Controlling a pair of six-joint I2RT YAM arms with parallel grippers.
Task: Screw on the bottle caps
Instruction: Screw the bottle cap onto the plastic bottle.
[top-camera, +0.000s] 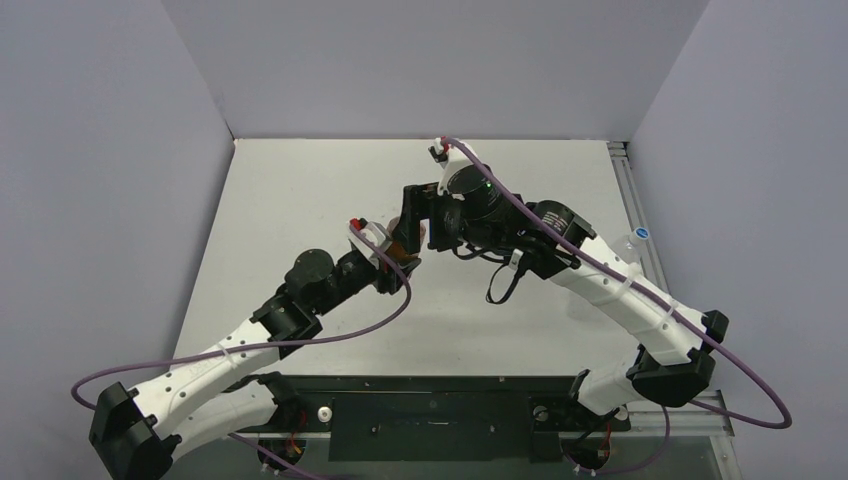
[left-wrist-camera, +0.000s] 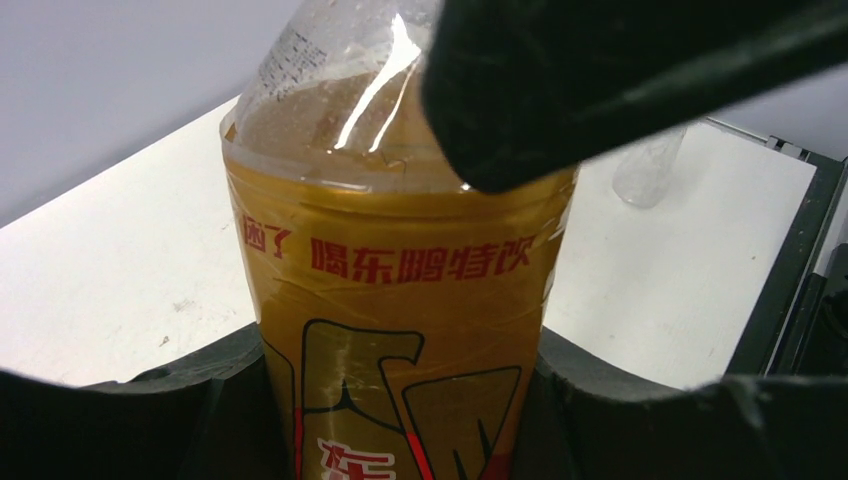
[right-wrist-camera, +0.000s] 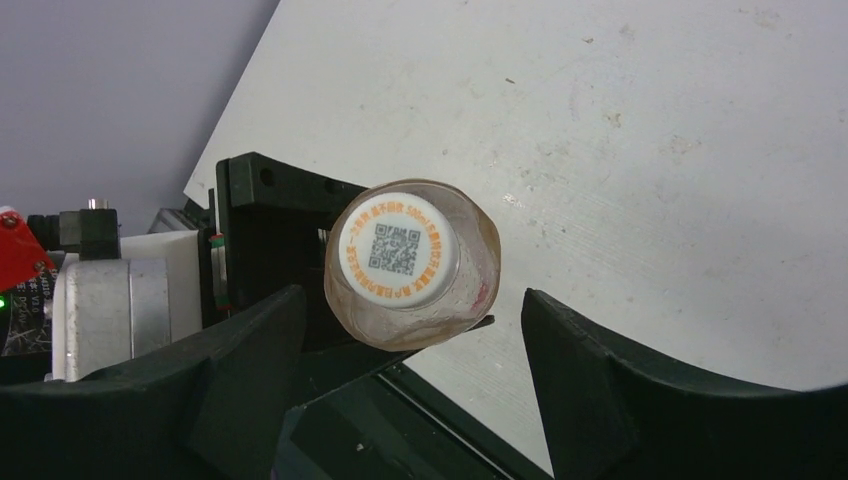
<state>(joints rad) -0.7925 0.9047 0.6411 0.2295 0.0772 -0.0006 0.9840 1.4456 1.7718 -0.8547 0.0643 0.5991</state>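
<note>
The amber bottle (left-wrist-camera: 400, 300), with a gold label and red print, stands gripped low on its body by my left gripper (left-wrist-camera: 400, 385), its fingers (left-wrist-camera: 150, 420) pressed against both sides. In the right wrist view the white cap (right-wrist-camera: 398, 247), printed with a code, sits on top of this amber bottle (right-wrist-camera: 440, 310). My right gripper (right-wrist-camera: 410, 340) hangs over the cap, open, with both fingers (right-wrist-camera: 620, 390) apart from it. In the top view the two grippers meet at the amber bottle (top-camera: 403, 243) in the table's middle. The clear bottle (top-camera: 630, 247) with a blue-and-white cap (top-camera: 640, 236) is at the right edge.
The clear bottle (left-wrist-camera: 650, 165) shows behind, near the black rail (left-wrist-camera: 790, 270) along the table's right side. Purple cables (top-camera: 560, 235) loop off both arms. Grey walls close in the white table (top-camera: 300, 190) on three sides.
</note>
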